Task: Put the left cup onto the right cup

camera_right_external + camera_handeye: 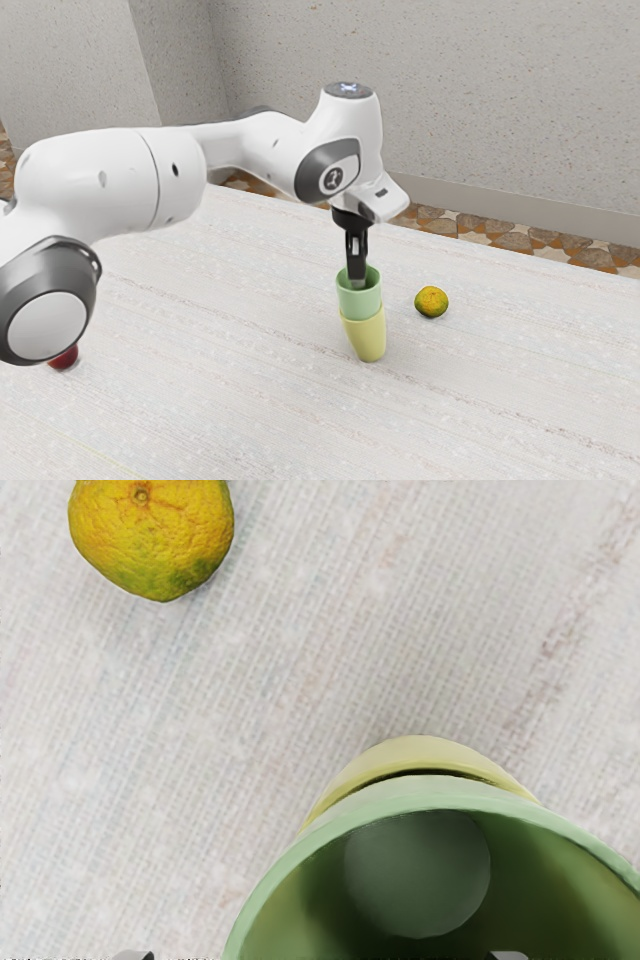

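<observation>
A green cup sits nested in the mouth of a yellow cup, which stands a little tilted on the table. In the wrist view the green cup lies right under my hand, and the yellow cup peeks out from beneath its rim. My gripper hangs over the green cup's rim, its black fingers reaching down to the rim. The two fingertips show far apart in the wrist view, one outside the rim and one over the cup's inside, so the gripper is open.
An orange lies on the table just to the exterior view's right of the cups, also seen as the orange in the wrist view. A small red thing sits at the far left, partly behind the arm.
</observation>
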`<state>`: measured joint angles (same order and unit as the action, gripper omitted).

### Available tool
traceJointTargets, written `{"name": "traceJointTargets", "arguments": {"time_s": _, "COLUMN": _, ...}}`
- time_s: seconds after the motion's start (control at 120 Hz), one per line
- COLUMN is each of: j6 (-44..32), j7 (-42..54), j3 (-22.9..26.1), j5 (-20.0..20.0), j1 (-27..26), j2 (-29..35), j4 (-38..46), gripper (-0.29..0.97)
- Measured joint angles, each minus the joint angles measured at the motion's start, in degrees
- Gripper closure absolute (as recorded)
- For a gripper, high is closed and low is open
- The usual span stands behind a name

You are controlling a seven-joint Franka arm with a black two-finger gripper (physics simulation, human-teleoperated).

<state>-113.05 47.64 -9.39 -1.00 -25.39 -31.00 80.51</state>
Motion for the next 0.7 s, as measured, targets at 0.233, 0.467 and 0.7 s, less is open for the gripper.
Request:
{"name": "traceJointTargets", "arguments": {"time_s": 0.233, "j6": 2.8, "j7": 0.2, "j3": -0.3, "j5": 2.2, "j1": 0.3, "j2": 4.7, "j4": 0.6, "gripper": 0.09}}
{"name": "traceJointTargets", "arguments": {"time_s": 0.467, "j6": 9.8, "j7": 0.1, "j3": -0.9, "j5": 4.4, "j1": 1.7, "j2": 16.3, "j4": 4.5, "gripper": 0.03}}
{"name": "traceJointTargets", "arguments": {"time_s": 0.7, "j6": 17.4, "j7": 0.0, "j3": 3.1, "j5": 7.3, "j1": 12.7, "j2": 24.2, "j4": 6.6, "gripper": 0.01}}
